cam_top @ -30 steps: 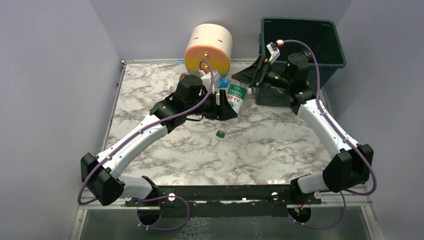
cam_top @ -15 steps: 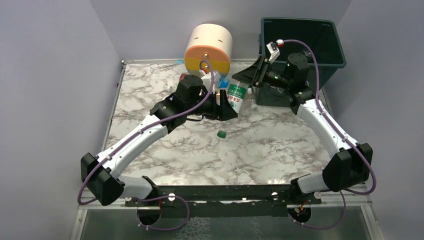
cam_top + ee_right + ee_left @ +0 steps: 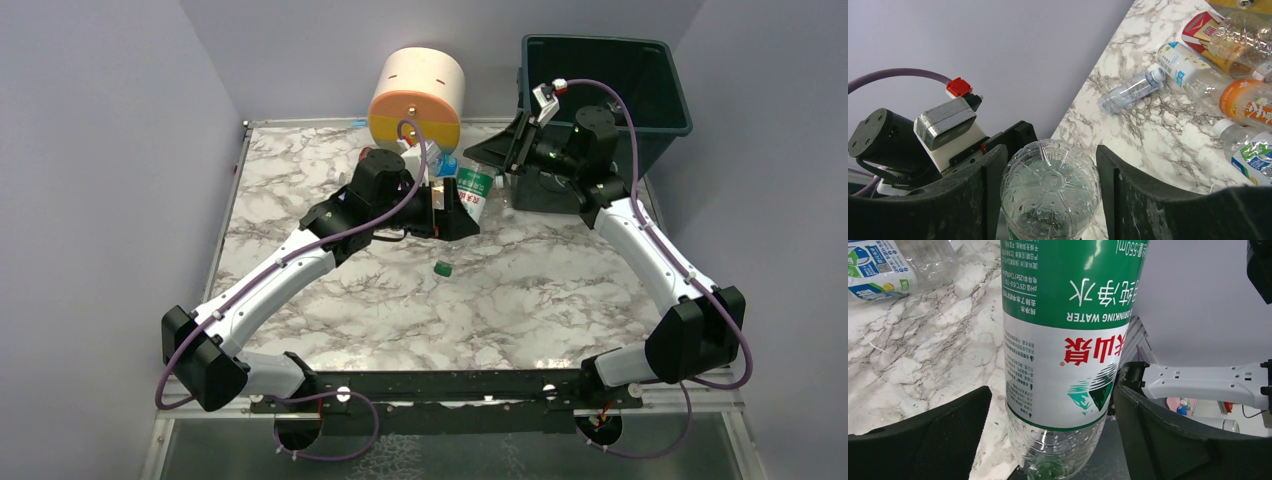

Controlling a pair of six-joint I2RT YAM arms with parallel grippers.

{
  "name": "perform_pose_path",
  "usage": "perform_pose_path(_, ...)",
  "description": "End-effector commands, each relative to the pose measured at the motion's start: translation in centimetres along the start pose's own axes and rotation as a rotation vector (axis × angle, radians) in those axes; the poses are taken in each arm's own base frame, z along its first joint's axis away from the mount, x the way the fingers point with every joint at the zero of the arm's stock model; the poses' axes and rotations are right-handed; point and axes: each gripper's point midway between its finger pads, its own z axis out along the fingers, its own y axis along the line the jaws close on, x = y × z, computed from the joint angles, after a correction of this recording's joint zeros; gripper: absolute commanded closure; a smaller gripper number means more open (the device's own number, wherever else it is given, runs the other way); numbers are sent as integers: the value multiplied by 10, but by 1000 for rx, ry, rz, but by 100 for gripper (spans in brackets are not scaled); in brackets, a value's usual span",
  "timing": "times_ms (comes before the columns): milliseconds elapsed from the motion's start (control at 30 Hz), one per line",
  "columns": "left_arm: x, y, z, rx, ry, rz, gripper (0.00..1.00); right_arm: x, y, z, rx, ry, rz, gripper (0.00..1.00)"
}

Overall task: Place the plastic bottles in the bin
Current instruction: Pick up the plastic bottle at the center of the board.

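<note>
Early days, we reckon. The tabletop (image 3: pixel 560 290) left of the bin (image 3: pixel 620 80) has a heap of bottles (image 3: pixel 1193 70) lying on it, and we can't spot any inside the bin. Just left of the bin, the right hand (image 3: pixel 487 157) pinches the base end of a green-label bottle (image 3: pixel 1063 340), which looks lifted. The left hand (image 3: pixel 458 212) sits spread around its label, with a gap on one side. The green cap (image 3: pixel 440 268) on the held bottle's neck is further from the bin.
</note>
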Motion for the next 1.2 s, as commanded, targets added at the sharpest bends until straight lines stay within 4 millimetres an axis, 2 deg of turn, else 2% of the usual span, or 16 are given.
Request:
perform_pose_path(0,-17,-11,-6,12,-63,24,1,-1,7,1,-23,-2,-25,48)
perform_pose_path(233,-21,-13,-12,4,-82,27,1,0,7,0,-19,-1,-24,48)
perform_pose_path(433,-29,-25,-26,24,-117,42,1,-2,6,1,-12,-6,-30,49)
perform_pose_path(633,-39,-42,-48,53,-167,62,1,-7,5,4,-4,-7,-38,49)
perform_pose_path(700,-51,-57,-62,82,-212,80,1,-9,5,5,-3,-9,-39,49)
perform_pose_path(800,-59,-65,-79,86,-262,96,1,-14,7,7,-4,-13,-47,49)
perform_pose_path(967,-58,-58,-95,36,-307,108,1,-35,19,12,-5,-29,-85,49)
perform_pose_path(1167,-44,-49,-99,20,-296,87,1,-74,39,20,-12,-65,-147,49)
